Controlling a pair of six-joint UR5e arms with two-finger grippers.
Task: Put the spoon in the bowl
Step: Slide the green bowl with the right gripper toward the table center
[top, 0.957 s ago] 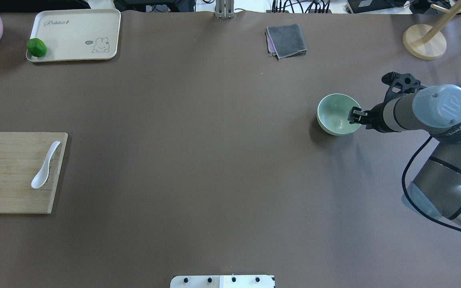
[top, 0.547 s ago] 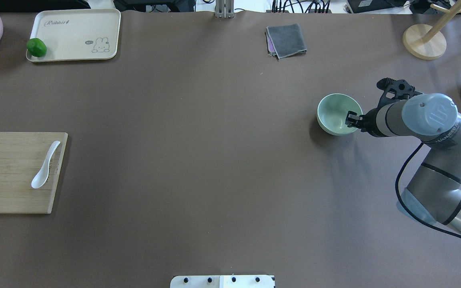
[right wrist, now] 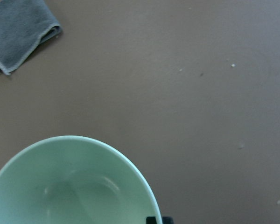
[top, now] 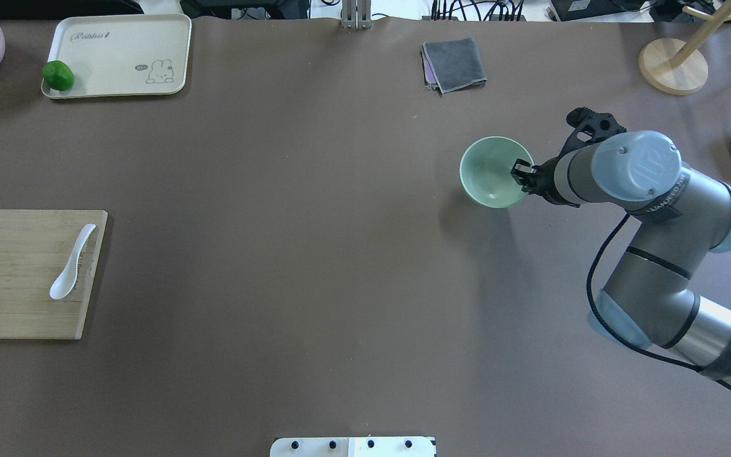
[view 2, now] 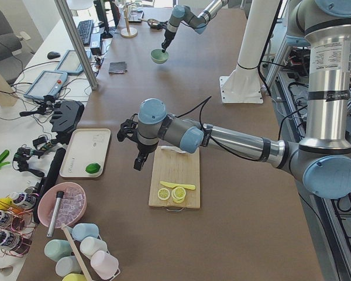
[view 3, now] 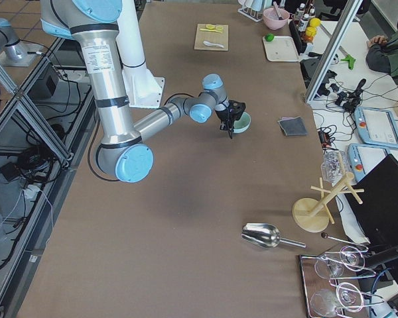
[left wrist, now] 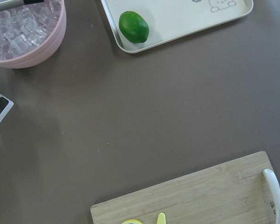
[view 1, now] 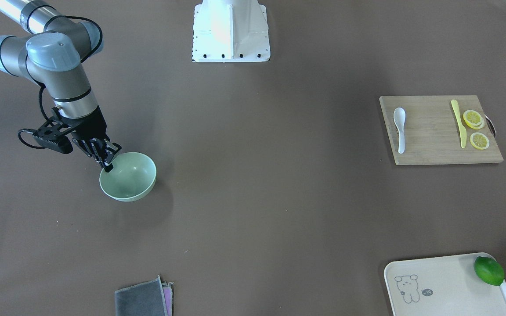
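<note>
Progress, front view?
— Spoon (view 1: pixel 399 127) lies untouched on the cutting board (view 1: pixel 428 151); right gripper (view 1: pixel 107 164) is pinched on the bowl (view 1: pixel 130 179) rim, well apart from it.

Overhead?
— Same; bowl empty.

Left side view?
— Left gripper (view 2: pixel 139 163) hovers beside the board; it is wide open.

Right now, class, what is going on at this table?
The right tool is clamped on the rim of the bowl, with one finger inside it. The spoon lies untouched on the cutting board, far off on the other side. The left tool hangs in the air beside that board; it is open.
</note>
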